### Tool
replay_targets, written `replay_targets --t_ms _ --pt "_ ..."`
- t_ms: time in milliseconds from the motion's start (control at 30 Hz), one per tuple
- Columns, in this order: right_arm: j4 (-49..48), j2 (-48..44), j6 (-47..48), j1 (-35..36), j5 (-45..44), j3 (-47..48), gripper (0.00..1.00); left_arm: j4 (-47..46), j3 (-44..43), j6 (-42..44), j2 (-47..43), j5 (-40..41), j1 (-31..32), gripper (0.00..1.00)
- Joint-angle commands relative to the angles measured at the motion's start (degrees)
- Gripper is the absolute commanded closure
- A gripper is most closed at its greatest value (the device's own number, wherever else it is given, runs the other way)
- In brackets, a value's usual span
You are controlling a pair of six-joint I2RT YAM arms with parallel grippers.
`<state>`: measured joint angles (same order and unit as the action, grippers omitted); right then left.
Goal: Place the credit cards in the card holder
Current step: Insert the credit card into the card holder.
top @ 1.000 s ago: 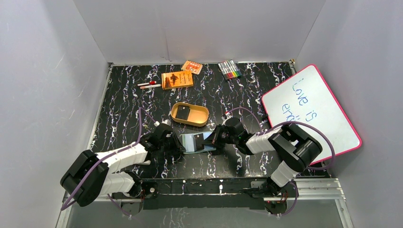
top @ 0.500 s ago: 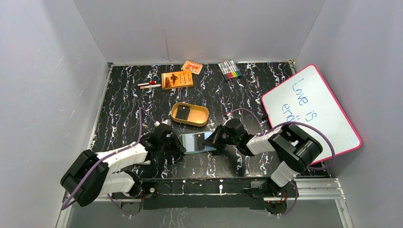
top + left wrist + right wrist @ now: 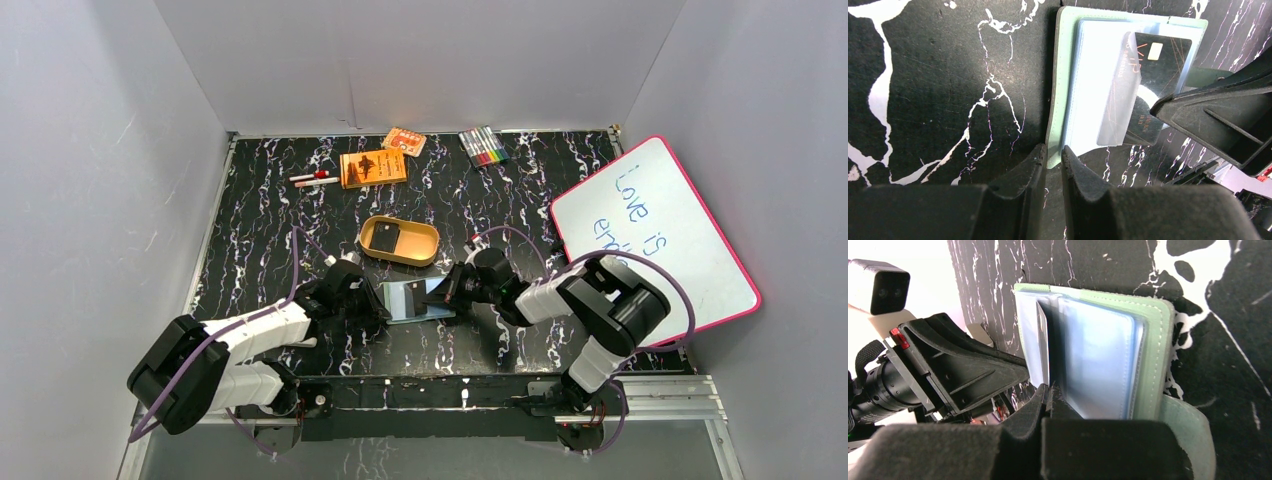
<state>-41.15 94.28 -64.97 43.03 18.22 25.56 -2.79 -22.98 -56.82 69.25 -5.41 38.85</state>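
Observation:
The pale green card holder (image 3: pixel 398 301) lies open on the black marbled table between my two grippers. My left gripper (image 3: pixel 376 300) is shut on the holder's near corner (image 3: pixel 1054 159). My right gripper (image 3: pixel 447 291) is shut on a black credit card (image 3: pixel 1160 62) with a small pale mark. The card is partly inside a clear sleeve of the holder (image 3: pixel 1098 75). In the right wrist view the card shows edge-on (image 3: pixel 1042 340) between the sleeves, above my shut fingers (image 3: pixel 1049 390). A second black card (image 3: pixel 388 237) lies in a gold tin.
The gold oval tin (image 3: pixel 420 245) sits just behind the holder. An orange booklet (image 3: pixel 373 167), a small orange pack (image 3: pixel 404 141), pens (image 3: pixel 314 179) and markers (image 3: pixel 482 146) lie at the back. A pink-rimmed whiteboard (image 3: pixel 650 235) leans at the right.
My right gripper has shifted slightly left and back, and the card has slid a little further into the holder. The left gripper has not moved.

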Motion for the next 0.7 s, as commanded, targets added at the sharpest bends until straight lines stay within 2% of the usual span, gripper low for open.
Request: replay_targets --t_ms 0,667 --pt "-1.52 1.87 1.35 0.17 3.37 1.42 1.00 0.25 0.38 0.04 0.53 -0.56 0.16 0.84" --pt "-1.04 4.66 0.72 1.60 3.24 4.12 1.00 -0.70 0.39 -0.55 1.01 -1.28 0.17 0.85"
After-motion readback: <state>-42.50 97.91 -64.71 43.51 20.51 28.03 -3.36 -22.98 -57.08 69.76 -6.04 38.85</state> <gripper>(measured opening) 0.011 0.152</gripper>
